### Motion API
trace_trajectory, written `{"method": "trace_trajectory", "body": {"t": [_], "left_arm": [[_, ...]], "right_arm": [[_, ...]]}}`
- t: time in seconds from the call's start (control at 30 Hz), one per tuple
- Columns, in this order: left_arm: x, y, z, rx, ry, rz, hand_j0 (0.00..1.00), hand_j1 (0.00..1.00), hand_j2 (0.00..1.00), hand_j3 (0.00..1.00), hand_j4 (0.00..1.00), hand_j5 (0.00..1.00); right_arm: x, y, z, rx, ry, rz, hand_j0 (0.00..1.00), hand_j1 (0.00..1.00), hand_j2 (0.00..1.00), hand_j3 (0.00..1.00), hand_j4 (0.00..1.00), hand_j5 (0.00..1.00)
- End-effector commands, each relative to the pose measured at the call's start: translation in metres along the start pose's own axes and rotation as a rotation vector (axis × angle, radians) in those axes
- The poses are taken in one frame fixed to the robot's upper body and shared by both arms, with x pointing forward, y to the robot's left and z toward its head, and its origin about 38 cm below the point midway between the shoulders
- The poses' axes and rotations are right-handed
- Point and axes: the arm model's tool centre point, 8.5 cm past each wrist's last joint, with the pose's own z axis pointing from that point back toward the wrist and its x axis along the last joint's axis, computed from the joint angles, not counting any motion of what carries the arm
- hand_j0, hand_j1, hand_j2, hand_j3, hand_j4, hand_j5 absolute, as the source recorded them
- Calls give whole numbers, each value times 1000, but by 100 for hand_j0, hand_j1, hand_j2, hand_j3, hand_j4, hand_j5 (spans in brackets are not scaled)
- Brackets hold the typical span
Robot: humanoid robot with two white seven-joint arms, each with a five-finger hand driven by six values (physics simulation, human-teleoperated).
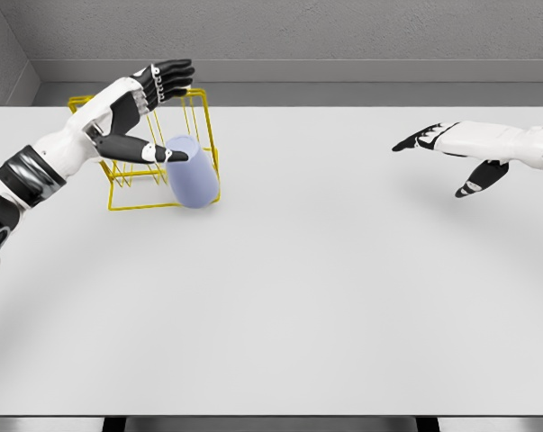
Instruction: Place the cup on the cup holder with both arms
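Cup [194,171] perhaps against half-hidden holder [202,126]

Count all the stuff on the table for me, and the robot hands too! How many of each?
Blue cup: 1
Yellow wire cup holder: 1
Robot hands: 2, the left hand and the right hand
Total: 4

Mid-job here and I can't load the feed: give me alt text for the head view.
The left hand, fingers spread, hovers at a pale blue cylindrical cup that leans tilted against the front of a yellow wire-frame cup holder at the white table's far left. The right hand hangs open and empty at far right.
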Motion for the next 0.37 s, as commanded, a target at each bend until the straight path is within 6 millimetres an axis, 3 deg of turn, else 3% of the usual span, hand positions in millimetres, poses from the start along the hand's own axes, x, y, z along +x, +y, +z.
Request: {"method": "trace_trajectory", "body": {"t": [0.0,0.07,0.17,0.27,0.33], "left_arm": [[5,-2,-1,-13,-25,-1,100,100,100,100,100,100],[22,-11,3,-59,-153,-53,100,100,100,100,100,100],[35,-30,14,-275,-206,-126,100,100,100,100,100,100],[43,-32,32,-312,-229,-188,100,100,100,100,100,100],[35,-31,51,-321,-195,-202,100,100,100,100,100,100]], "right_arm": [[0,-1,1,-5,0,-5,100,100,100,100,100,100],[0,0,0,-4,0,-5,100,100,100,100,100,100],[0,-1,1,-5,0,-5,100,100,100,100,100,100],[0,-1,1,-5,0,-5,100,100,100,100,100,100],[0,-1,1,-5,0,-5,100,100,100,100,100,100]]}}
